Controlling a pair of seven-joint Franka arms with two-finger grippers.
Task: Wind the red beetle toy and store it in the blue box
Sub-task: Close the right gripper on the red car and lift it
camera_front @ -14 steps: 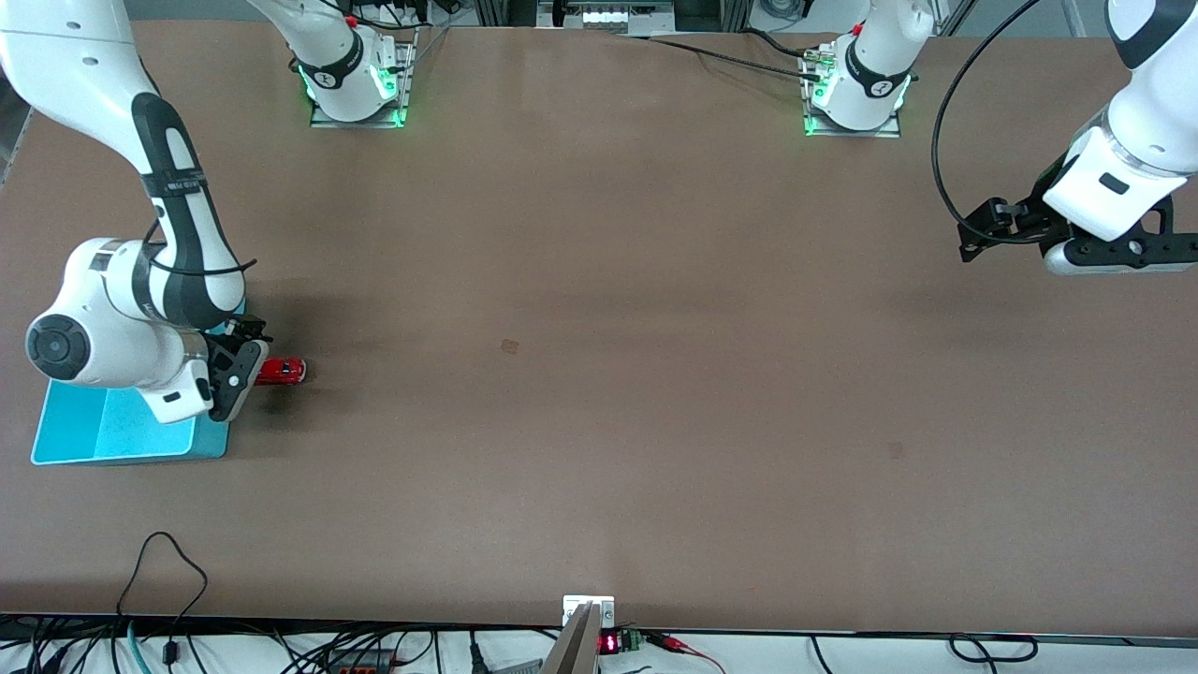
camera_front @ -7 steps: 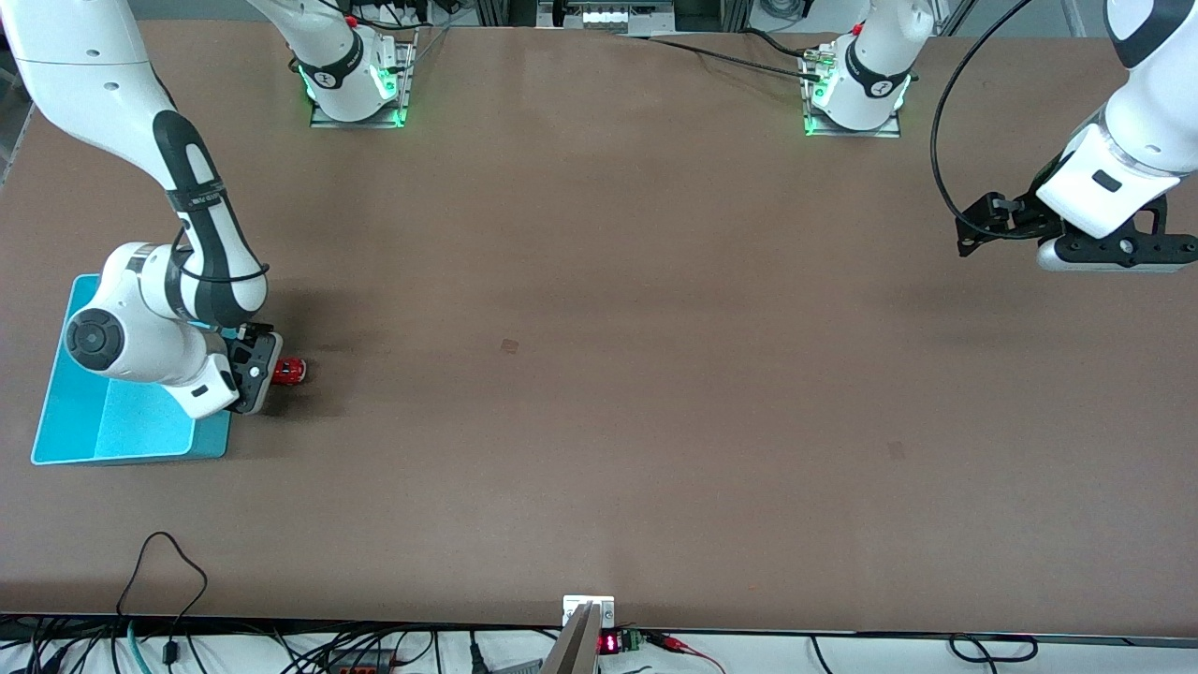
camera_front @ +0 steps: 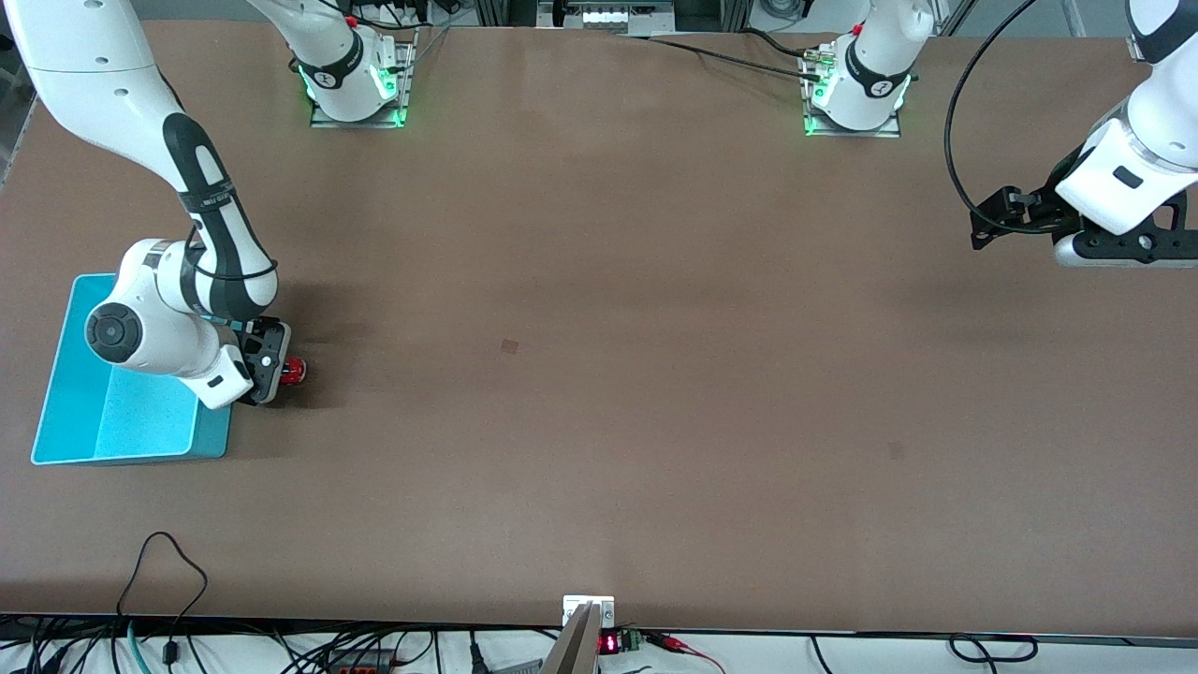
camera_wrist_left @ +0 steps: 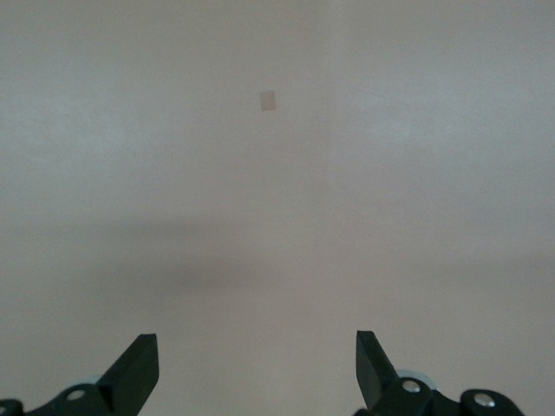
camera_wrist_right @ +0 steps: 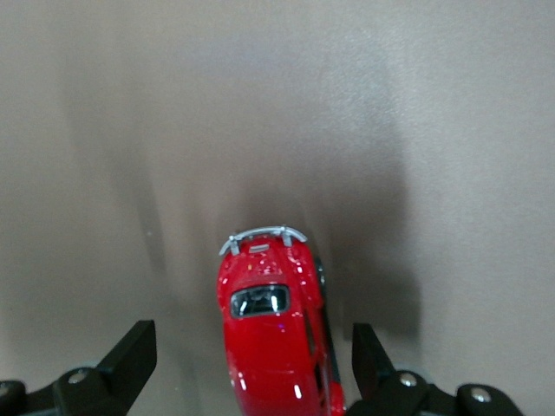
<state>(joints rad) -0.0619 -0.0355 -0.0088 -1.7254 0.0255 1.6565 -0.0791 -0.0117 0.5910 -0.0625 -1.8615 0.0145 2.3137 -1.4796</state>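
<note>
Straddling the red beetle toy with spread, empty jaws, our right gripper should pinch its glossy, slippery, light flanks beside the blue box; our left gripper waits, jaws wide.

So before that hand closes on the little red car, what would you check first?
1. Right hand open: ok.
2. Car between its fingers: ok, one on each side, neither touching.
3. Car on the table, wheels down: ok.
4. Hand low enough to grip: cannot tell.
5. Box beside the car, toward the right arm's end: ok.
6. Left hand waiting open over bare table at its own end: ok.
</note>
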